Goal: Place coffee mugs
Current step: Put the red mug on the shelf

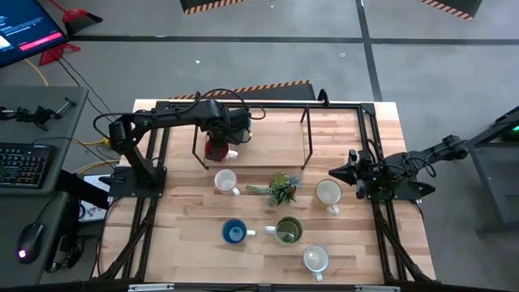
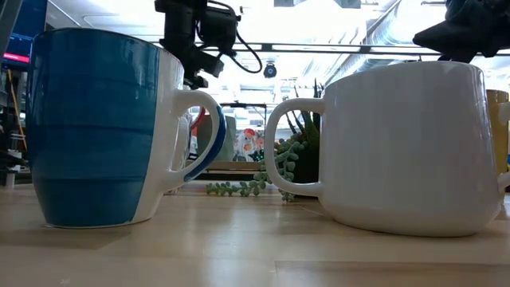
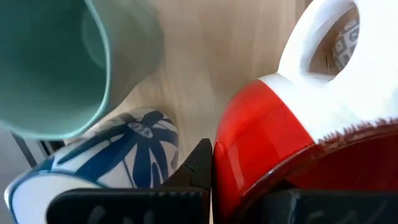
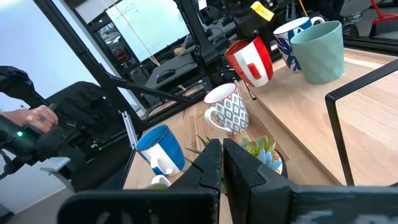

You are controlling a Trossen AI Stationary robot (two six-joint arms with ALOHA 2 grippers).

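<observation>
I have the wooden table (image 1: 340, 138) under me, with a black frame shelf (image 1: 251, 154) across its far half and both arms in sight. My left arm reaches over that shelf, and its left gripper (image 1: 220, 139) is clamped onto the rim of the red mug (image 1: 217, 148) – in the right wrist view the mug hangs tilted over the board, clear of it as far as I can tell. Right behind it on the shelf stand a teal mug (image 4: 318, 51) and a white mug with blue leaves (image 4: 292, 34). The right gripper (image 1: 334, 172) waits at the table's right edge, fingers pressed together on nothing, just beside a cream mug (image 1: 328, 193). On the open table I count a patterned white mug (image 1: 225, 182), the blue mug (image 1: 234, 233), an olive green mug (image 1: 289, 230) and a plain white mug (image 1: 315, 259) nearest the front edge (its handle points toward the front). Between them sits a small spiky plant (image 1: 280, 188) – its trailing stems reach toward the patterned mug
</observation>
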